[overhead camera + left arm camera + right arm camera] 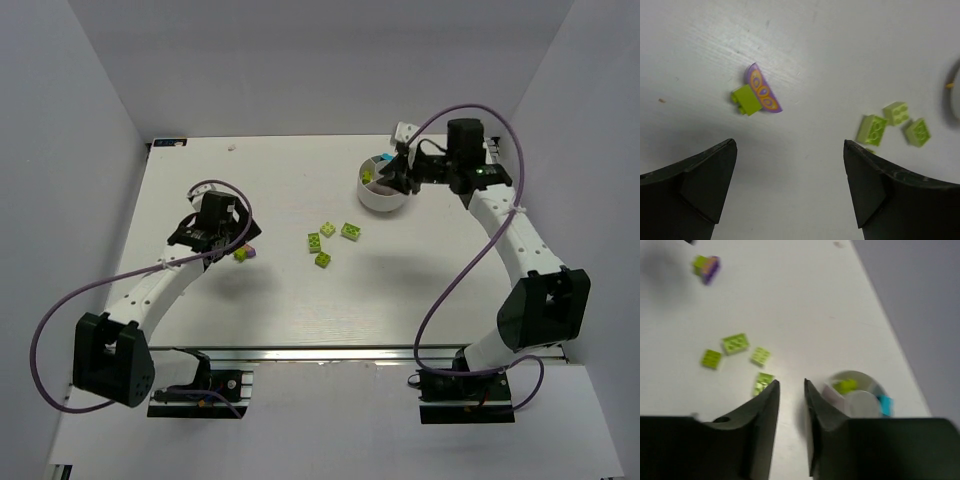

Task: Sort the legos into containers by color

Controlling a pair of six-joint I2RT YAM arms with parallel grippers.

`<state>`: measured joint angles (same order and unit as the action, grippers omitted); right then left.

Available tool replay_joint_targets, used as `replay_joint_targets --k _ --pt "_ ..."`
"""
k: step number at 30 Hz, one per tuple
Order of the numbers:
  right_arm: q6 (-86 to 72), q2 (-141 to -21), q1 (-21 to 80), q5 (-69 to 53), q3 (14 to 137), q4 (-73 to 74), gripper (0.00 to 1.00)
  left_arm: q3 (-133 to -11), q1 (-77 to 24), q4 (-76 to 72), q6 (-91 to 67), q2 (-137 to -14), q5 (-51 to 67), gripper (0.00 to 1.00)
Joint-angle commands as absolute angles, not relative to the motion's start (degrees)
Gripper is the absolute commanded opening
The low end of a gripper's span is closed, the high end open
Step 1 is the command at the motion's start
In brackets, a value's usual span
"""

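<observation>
Black finger edges block part of your view. From the left wrist, one finger covers all but a sliver of one of the loose lime bricks (895, 112), and the white dish (380, 203) is cut off by the frame's right edge. The right wrist picture is blurred, so you cannot read the dish's wedges cleanly, and that gripper's own finger overlaps the dish's near rim. From above, the right gripper (791, 385) hangs over the dish's far side and hides part of it.

The clump (759, 95) is a purple half-round piece with orange ovals on its face, joined to a small lime block. It lies on the table (260, 310) just ahead of the left gripper (789, 150), untouched and well apart from the dish.

Your count is one clump and four loose lime bricks, which sit in a tight group mid-table between the clump and the dish. There is one dish, holding one lime piece (845, 386) and one cyan piece (885, 404) that you can make out.

The left fingers are spread wide with nothing between them. The right fingers stand close together with a slim gap, and nothing shows in that gap.
</observation>
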<state>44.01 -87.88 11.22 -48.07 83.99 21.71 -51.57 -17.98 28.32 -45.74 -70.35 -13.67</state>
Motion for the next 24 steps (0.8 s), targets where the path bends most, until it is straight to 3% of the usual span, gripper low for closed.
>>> replay_joint_targets --k 1,4,7,16,24 --pt "35.52 -87.72 14.05 -57.74 79.38 23.46 0.35 -55.53 -17.58 33.83 -39.41 -73.38 -11.07 0.96" --pt "36.12 -86.05 15.81 -57.31 76.04 24.35 0.6 -57.47 -17.58 35.07 -32.99 -76.11 -11.25 0.96" --pt "36.04 -84.64 16.0 -58.09 74.01 22.77 0.69 -58.97 -17.58 34.98 -25.53 -77.69 -10.63 0.96" --pt "38.06 -85.25 16.0 -58.1 74.53 24.61 0.73 -58.01 -17.58 32.43 -8.11 -78.13 -9.76 0.92" --pt "37.18 -86.22 16.0 -57.75 75.32 23.55 0.76 -59.41 -17.67 33.92 2.81 -86.55 -4.4 0.8"
